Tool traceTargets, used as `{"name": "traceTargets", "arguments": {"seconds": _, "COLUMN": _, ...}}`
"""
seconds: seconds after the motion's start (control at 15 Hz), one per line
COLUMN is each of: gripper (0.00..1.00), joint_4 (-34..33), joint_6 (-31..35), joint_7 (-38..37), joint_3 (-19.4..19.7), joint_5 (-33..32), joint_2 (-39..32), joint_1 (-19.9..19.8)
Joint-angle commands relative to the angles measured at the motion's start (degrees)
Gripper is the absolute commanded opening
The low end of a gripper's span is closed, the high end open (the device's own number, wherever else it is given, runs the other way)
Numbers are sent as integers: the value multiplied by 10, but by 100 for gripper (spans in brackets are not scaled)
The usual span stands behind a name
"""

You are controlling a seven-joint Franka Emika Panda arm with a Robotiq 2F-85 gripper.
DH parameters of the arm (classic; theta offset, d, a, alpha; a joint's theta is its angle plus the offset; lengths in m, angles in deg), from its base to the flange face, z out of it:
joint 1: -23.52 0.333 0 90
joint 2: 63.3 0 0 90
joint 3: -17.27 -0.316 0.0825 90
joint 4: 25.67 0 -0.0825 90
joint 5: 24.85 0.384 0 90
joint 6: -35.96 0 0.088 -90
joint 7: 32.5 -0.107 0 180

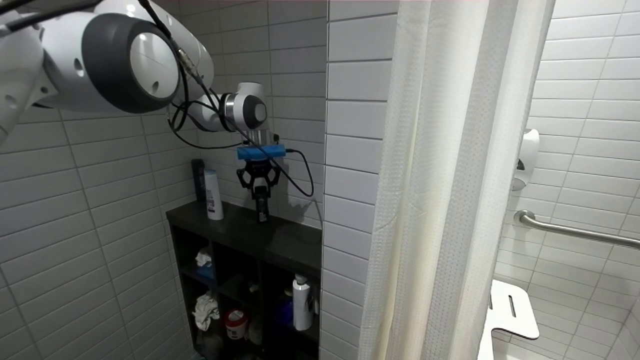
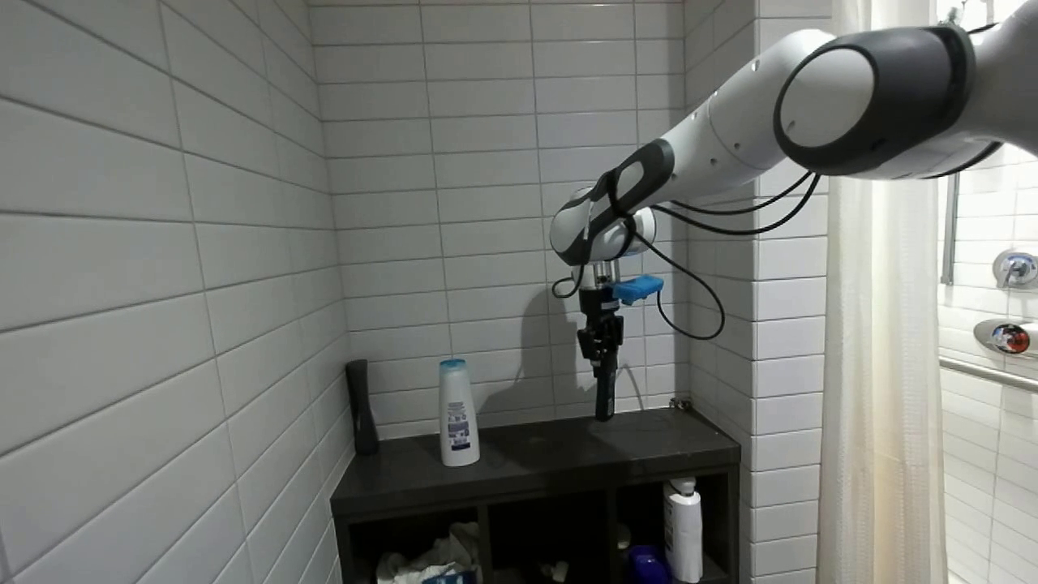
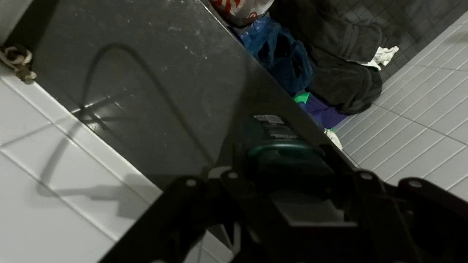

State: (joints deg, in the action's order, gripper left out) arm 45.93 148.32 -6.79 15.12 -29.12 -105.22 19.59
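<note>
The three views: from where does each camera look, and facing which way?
In an exterior view: apart from arm, facing curtain and shelf unit; arm at upper left.
In an exterior view: apart, facing tiled wall behind shelf unit; arm at upper right.
Wrist view: at arm's end, looking down past gripper and held bottle at shelf unit.
Both exterior views share the blue-capped bottle.

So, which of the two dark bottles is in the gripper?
The dark bottle nearer the shower curtain, held by the gripper; the corner bottle stands on the shelf top, ungripped, near the white bottle.
</note>
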Motion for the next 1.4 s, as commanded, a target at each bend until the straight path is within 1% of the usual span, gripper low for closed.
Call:
{"name": "traceTargets", "arguments": {"seconds": 0.0, "gripper": 26, "joint_4": -34, "joint_6": -27, "joint_7": 9, "joint_3": -7, "joint_5": 9, "joint_2": -24, "joint_1": -10}}
{"name": "traceTargets", "arguments": {"seconds": 1.33, "gripper": 26, "joint_4": -156, "joint_6": -90, "joint_7": 7, "joint_3": -1, "joint_5": 1, "joint_2": -121, "joint_1": -15}}
